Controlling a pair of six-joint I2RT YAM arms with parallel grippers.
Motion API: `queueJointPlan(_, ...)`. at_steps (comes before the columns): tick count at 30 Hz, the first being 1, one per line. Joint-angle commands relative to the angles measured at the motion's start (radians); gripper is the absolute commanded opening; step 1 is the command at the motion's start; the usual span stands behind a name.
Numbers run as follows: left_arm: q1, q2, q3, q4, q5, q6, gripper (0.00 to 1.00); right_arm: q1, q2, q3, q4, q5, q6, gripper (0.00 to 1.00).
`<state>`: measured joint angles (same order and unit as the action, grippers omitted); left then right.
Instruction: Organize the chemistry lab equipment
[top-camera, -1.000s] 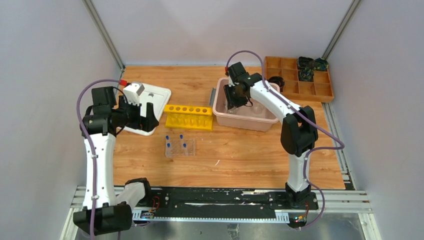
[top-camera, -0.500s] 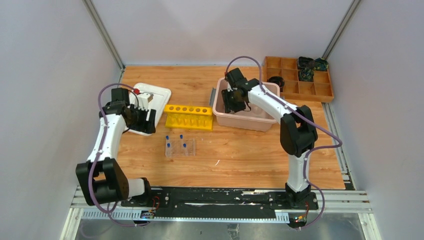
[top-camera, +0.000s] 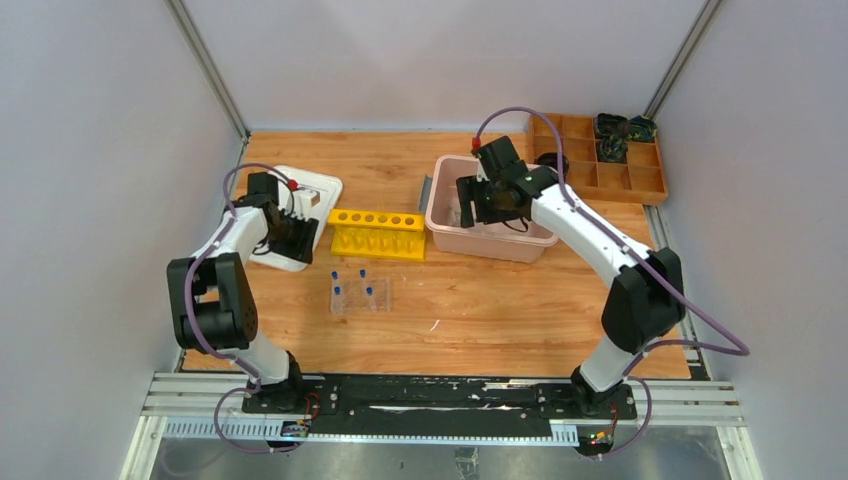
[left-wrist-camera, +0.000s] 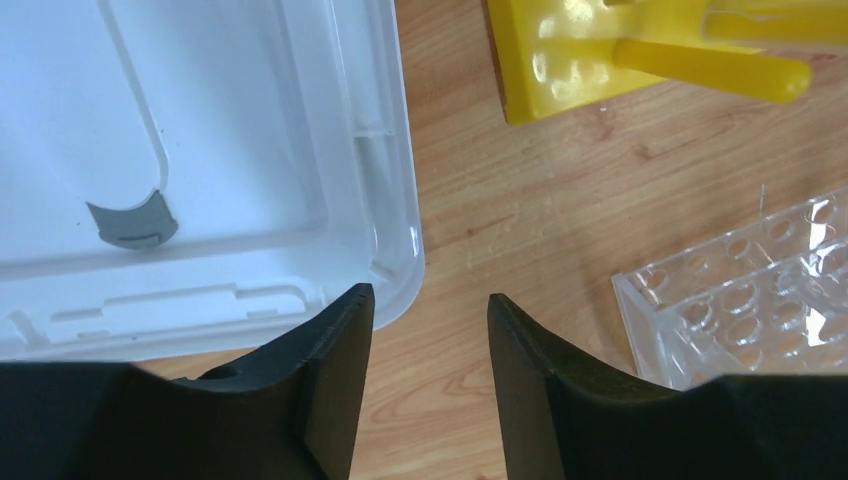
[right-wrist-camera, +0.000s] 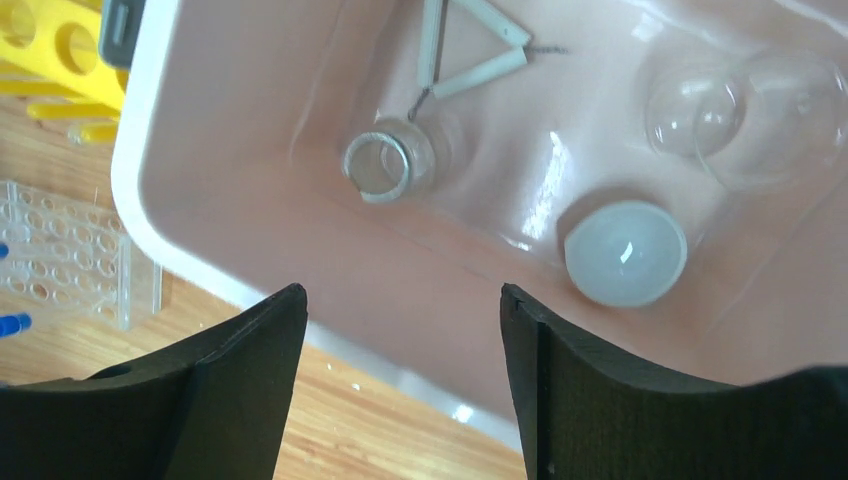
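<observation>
Over the wooden table, left gripper has lowered beside white lid.

**Enclosed bench, plain panels**

Wood-grain worktop, evenly lit with soft shadows. Pale grey wall panels close the far, left and right edges. Slanted metal posts rise from both far corners. Black plate on slotted aluminium rail along the near edge.

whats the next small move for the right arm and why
Probably raise the open right gripper clear of the pink plastic tub, away from the small clear glass cup it has let go; the jaws stand wide, empty, above the tub.
</observation>
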<state>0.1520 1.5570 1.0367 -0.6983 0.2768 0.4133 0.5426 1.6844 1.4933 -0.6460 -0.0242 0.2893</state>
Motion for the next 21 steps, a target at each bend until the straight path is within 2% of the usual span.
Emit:
queueJointPlan(1,-0.018,0.063,0.028,0.064,-0.024,0.020,0.49,-0.011,-0.124,-0.069,0.012,0.023,0.015,0.72)
queueJointPlan(8,-0.027,0.136,0.048,0.098,-0.037,0.018,0.35,-0.009,-0.252,-0.142,0.021,-0.002,0.033,0.63)
queueJointPlan(15,-0.033,0.168,0.039,0.111,-0.040,0.022,0.28,0.001,-0.302,-0.169,0.020,-0.006,0.049,0.60)
queueJointPlan(17,-0.035,0.174,0.032,0.120,-0.052,0.021,0.27,0.006,-0.311,-0.172,0.020,-0.004,0.051,0.60)
queueJointPlan(21,-0.040,0.171,0.003,0.147,-0.103,0.024,0.21,0.015,-0.329,-0.162,0.013,0.001,0.040,0.68)
